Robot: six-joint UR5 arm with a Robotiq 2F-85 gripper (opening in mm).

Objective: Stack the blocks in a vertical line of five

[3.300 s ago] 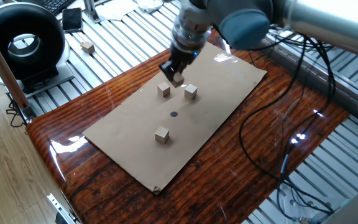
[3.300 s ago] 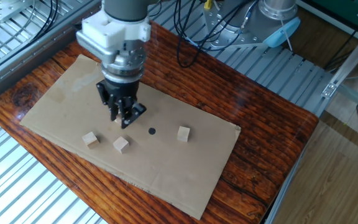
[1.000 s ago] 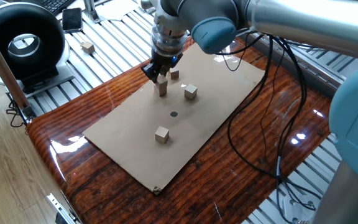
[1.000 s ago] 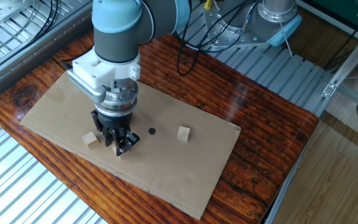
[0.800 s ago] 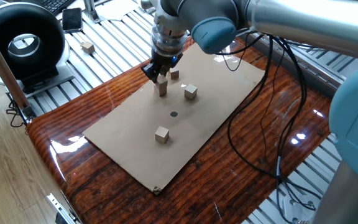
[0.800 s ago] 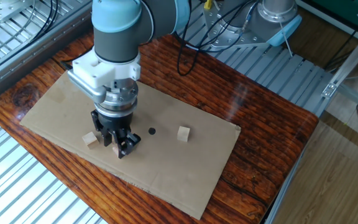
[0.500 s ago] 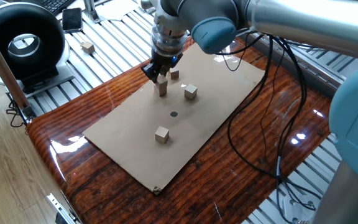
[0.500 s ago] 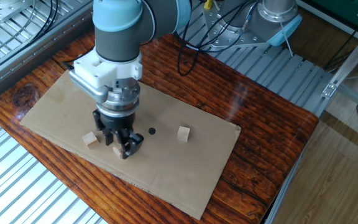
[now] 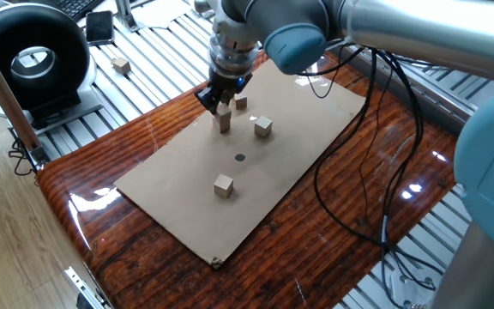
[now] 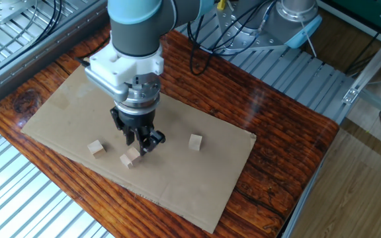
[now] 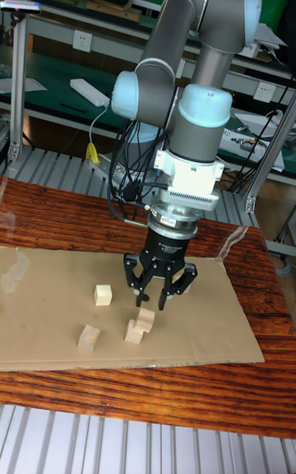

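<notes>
A two-block stack (image 11: 136,328) stands on the cardboard sheet (image 10: 190,178); its top block (image 11: 145,318) sits askew on the lower one. My gripper (image 11: 156,297) hangs open just above the top block, touching nothing. The same stack (image 10: 130,158) lies below my gripper (image 10: 141,143) in the other fixed view. Three single blocks lie flat: one (image 9: 241,103) behind the stack (image 9: 224,121), one (image 9: 263,127) to its right, one (image 9: 222,185) nearer the front. My gripper (image 9: 218,100) is partly over the stack's top in this view.
A black dot (image 9: 239,157) marks the cardboard's middle. The cardboard lies on a glossy wooden table (image 9: 84,193). Another small cube (image 9: 122,65) sits off the table on the metal rails, near a black round device (image 9: 28,60). Cables (image 9: 376,189) trail over the right side.
The gripper brought a block down onto another one, let go of it and rose slightly. That block now rests askew on top.
</notes>
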